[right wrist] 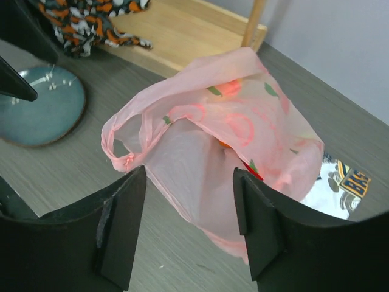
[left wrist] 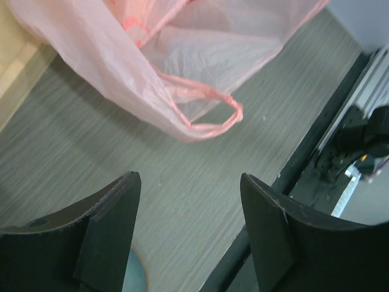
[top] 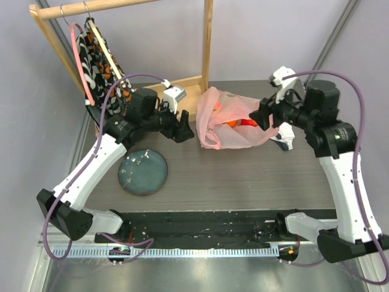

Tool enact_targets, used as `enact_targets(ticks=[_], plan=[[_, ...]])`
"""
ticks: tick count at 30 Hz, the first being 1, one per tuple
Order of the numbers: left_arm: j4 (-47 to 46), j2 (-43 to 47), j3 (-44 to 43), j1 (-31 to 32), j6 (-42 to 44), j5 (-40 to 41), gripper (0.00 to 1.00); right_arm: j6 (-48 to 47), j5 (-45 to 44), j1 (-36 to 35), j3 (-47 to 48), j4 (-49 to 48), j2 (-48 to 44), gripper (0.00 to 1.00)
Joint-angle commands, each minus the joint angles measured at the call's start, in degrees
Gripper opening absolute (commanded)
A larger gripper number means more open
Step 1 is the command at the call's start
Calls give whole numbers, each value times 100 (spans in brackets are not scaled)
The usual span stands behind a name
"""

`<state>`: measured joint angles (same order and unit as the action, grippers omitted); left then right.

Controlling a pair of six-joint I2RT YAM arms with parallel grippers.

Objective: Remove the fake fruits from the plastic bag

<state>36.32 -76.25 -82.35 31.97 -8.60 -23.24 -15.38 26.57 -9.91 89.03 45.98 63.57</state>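
The pink plastic bag point(top: 234, 112) lies slumped on the counter point(top: 243, 182) between the arms, with the fake fruits point(top: 233, 124) showing orange and red through its film. The left end effector point(top: 181, 129) and the right end effector point(top: 261, 115) gape wide and hold nothing, one beside each end. A pinch on one thin layer would likely drag the whole bag or bunch its mouth shut over the fruit.

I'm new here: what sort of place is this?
Probably a robot lab test bench: two white-and-black arms bolted to a grey table, a translucent pink plastic bag and wooden clothes rack as props.
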Motion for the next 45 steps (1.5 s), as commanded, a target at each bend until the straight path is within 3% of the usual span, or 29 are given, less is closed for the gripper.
enact_targets(ticks=[1, 3, 6, 10, 15, 21, 24, 27, 28, 31, 37, 40, 45], plan=[[717, 5, 104, 3, 1381, -207, 72, -343, -450, -616, -298, 8, 637, 60], [1112, 5, 306, 11, 2087, 21, 72, -265, -599, -704, -465, -62, 840, 54], [2228, -109, 526, -6, 2951, 320, 68, -10, -767, -714, -510, -255, 1218, 52], [2125, 57, 1578, -15, 3136, 873, 69, 245, -776, -714, -545, -537, 1351, 54], [2170, 13, 1958, 37, 3181, 1145, 73, 246, -706, -723, -694, -511, 1307, 58], [1784, 66, 2688, 187, 3058, 1743, 69, 210, -705, -723, -739, -493, 1316, 62], [1528, 268, 2794, -216, 2829, 2227, 66, 202, -732, -714, -773, -502, 1263, 63], [1562, 400, 2794, -936, 2934, 2684, 66, 263, -732, -714, -905, -545, 1175, 64], [1580, 426, 2759, -1434, 2952, 2728, 66, 281, -723, -714, -949, -555, 1132, 64], [1782, 488, 2566, -2515, 2934, 2554, 69, 360, -688, -723, -1107, -651, 1052, 65], [1696, 515, 2723, -3800, 2672, 1921, 69, 377, -705, -714, -1239, -774, 1026, 66], [1283, 155, 2777, -4223, 2443, 1570, 69, 386, -723, -714, -1161, -757, 1096, 66], [833, -557, 2645, -4269, 2302, 999, 64, 430, -706, -731, -985, -704, 1228, 66]])
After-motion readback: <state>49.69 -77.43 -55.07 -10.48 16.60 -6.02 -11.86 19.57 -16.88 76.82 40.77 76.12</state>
